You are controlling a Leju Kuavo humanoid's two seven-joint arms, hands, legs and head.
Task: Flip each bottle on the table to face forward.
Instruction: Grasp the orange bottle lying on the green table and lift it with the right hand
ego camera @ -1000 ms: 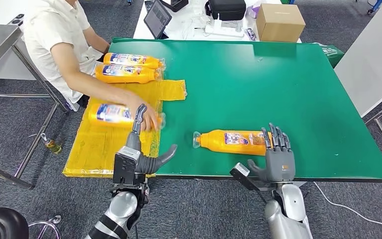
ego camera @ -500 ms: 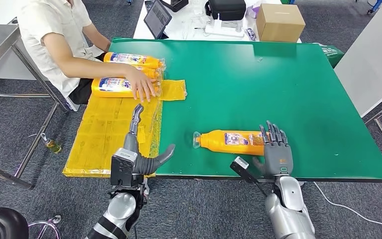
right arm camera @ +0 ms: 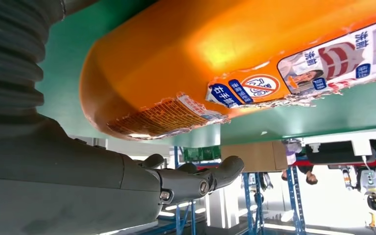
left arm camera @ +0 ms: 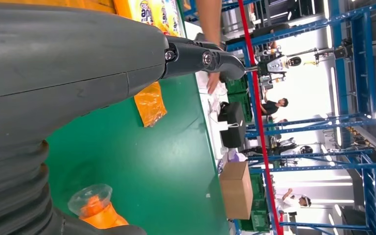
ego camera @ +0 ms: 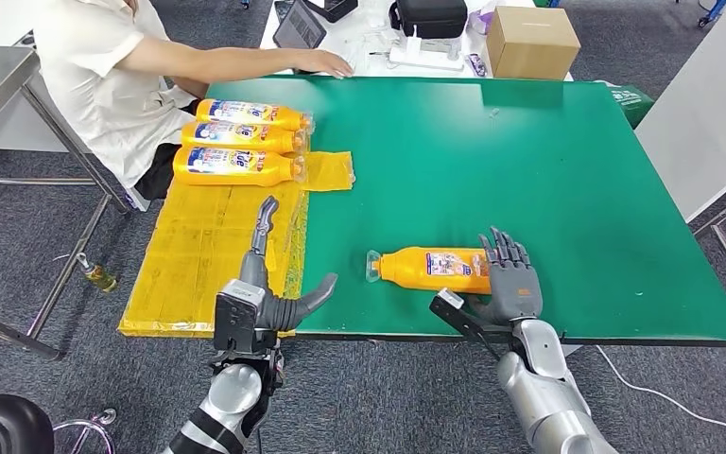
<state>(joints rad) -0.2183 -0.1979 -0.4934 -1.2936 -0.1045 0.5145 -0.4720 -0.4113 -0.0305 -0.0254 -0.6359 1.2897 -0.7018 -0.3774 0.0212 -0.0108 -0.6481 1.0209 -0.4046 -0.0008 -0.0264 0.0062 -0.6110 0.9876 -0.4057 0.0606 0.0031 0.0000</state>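
Observation:
An orange bottle (ego camera: 430, 269) lies on its side on the green table (ego camera: 529, 170), clear cap (ego camera: 373, 266) pointing left, label up. My right hand (ego camera: 509, 282) stands at the bottle's base end with fingers stretched forward, holding nothing. The right wrist view has the bottle's base (right arm camera: 176, 78) close in front of the palm, with fingers (right arm camera: 200, 178) stretched out past it. My left hand (ego camera: 269, 284) hovers open over the table's near left edge, beside the yellow mat (ego camera: 198, 255). The left wrist view catches the cap (left arm camera: 90, 200). Three more orange bottles (ego camera: 241, 138) lie in a row at the far left.
A person (ego camera: 104, 76) sits at the far left, one arm reaching to the white table (ego camera: 369, 47) behind. A cardboard box (ego camera: 531, 40), a black case and a tablet stand there. A metal table (ego camera: 0, 85) is on the left.
The person laid a third bottle into the row and moved their arm to the far white table. My right hand shifted left and forward, closer to the bottle's base.

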